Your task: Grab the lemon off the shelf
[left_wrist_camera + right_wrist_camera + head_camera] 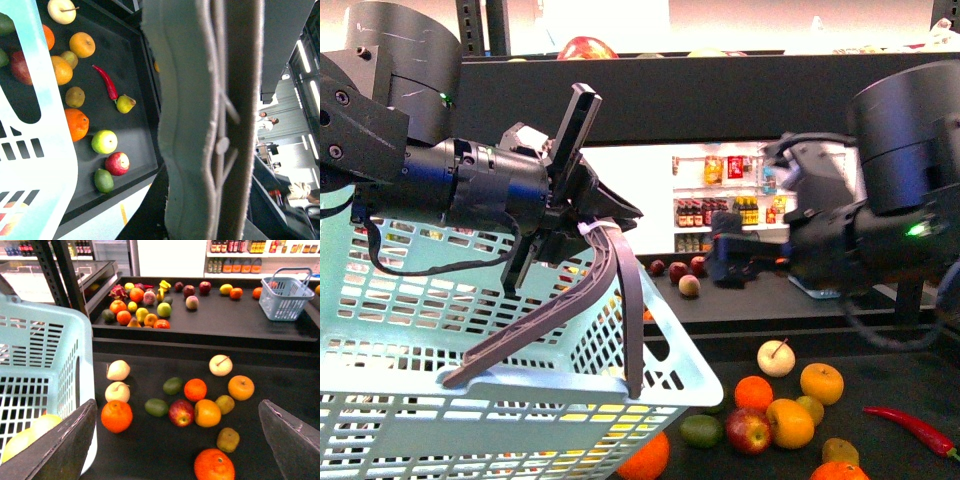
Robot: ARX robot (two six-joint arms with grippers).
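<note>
My left gripper [582,214] is shut on the grey basket handle [616,268], holding the pale blue basket [470,340] tilted above the shelf's near tray [890,372]. That handle [200,125] fills the left wrist view. Yellow lemon-like fruit [26,440] shows through the basket wall. Another yellow lemon-like fruit [226,288] lies on the far tier [200,342]. My right gripper [175,447] hangs open over the near tray with nothing between its fingers [60,445]. Under it are a red apple [181,412], an orange [214,465] and a kiwi [228,439].
Several more oranges, apples, avocados and kiwis are scattered on the near tray, with a red chili [915,430] at its right. A small blue basket [287,297] stands on the far tier. Black frame posts [60,270] rise at the left. White shelves of bottles [730,195] stand behind.
</note>
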